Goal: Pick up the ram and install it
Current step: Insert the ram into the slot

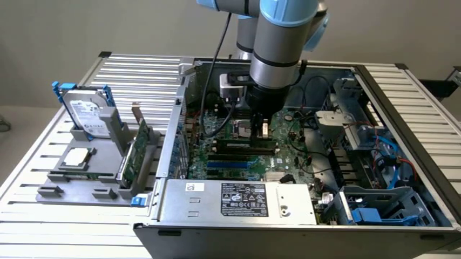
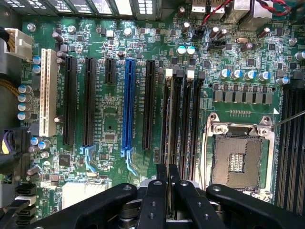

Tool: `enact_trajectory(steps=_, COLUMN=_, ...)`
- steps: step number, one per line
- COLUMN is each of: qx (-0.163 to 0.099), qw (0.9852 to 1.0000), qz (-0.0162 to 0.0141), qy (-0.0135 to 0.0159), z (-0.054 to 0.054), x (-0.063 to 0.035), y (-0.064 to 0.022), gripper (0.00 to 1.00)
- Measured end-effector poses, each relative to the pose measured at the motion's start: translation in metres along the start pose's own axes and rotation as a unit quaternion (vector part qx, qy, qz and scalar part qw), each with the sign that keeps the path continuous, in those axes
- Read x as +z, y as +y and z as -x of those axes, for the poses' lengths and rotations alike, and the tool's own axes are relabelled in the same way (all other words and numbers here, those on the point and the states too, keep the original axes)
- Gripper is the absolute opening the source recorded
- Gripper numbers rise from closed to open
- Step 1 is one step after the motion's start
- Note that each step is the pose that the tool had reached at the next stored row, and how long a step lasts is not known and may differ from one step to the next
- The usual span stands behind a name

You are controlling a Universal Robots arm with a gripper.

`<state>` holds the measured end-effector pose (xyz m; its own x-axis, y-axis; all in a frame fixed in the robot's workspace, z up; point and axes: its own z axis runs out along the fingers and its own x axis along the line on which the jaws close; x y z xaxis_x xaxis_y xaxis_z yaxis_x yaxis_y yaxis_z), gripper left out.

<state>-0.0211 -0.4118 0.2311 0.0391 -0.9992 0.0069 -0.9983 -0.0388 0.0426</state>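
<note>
Exterior view overlooks the whole case (image 1: 288, 233); wrist view (close) faces down at its motherboard (image 2: 109, 119).

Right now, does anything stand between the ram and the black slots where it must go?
Nothing visible does. The gripper holds the ram right at the black slots, and no cable or card crosses between them.

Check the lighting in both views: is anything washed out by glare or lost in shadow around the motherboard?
Exterior view: soft, even light; the slatted table reads bright, while the motherboard sits shaded inside the case, under the arm. Wrist view: the board is evenly lit, with some glare on the CPU socket frame; the gripper reads as a dark mass against it.
</note>
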Motion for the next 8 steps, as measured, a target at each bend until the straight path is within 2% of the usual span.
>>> enact_trajectory(steps=5, qx=0.0, qw=1.0, qz=-0.0004, qy=0.0, z=-0.0002, x=0.0, y=0.0, gripper=0.13)
enact_trajectory(steps=8, qx=0.0, qw=1.0, qz=-0.0058, qy=0.0002, z=-0.0002, x=0.0, y=0.0006, gripper=0.13)
